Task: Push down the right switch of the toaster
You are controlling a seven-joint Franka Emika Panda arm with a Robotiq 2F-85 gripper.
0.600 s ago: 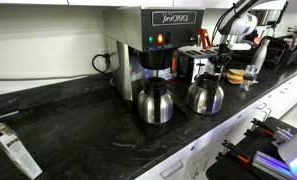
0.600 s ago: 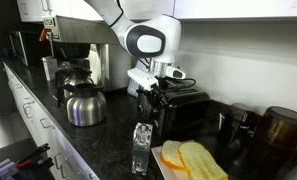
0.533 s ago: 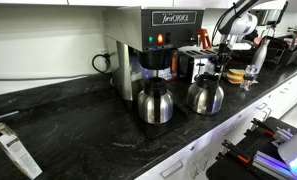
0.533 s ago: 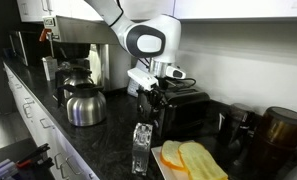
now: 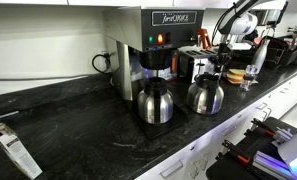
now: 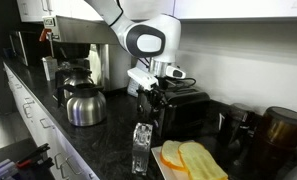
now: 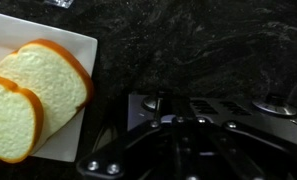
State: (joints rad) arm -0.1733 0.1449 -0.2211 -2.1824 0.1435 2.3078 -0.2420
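The toaster [image 6: 188, 112] is a low box with dark panels, standing on the black counter beside the plate of bread; in an exterior view it sits behind a carafe [image 5: 191, 64]. In the wrist view its silver front [image 7: 213, 105] shows a round knob at each end, one at the left [image 7: 152, 101] and one at the right [image 7: 275, 104]. My gripper [image 6: 152, 98] hangs shut at the toaster's near end, touching or just above it. In the wrist view its dark fingers [image 7: 178, 118] lie together over the toaster, closer to the left knob. Nothing is held.
A white plate [image 7: 80, 45] with bread slices [image 7: 38, 85] lies just beside the toaster. A clear glass shaker [image 6: 140, 150] stands in front of it. Two steel carafes [image 5: 155, 102] [image 5: 205, 95] and a tall coffee brewer [image 5: 153, 45] stand along the counter.
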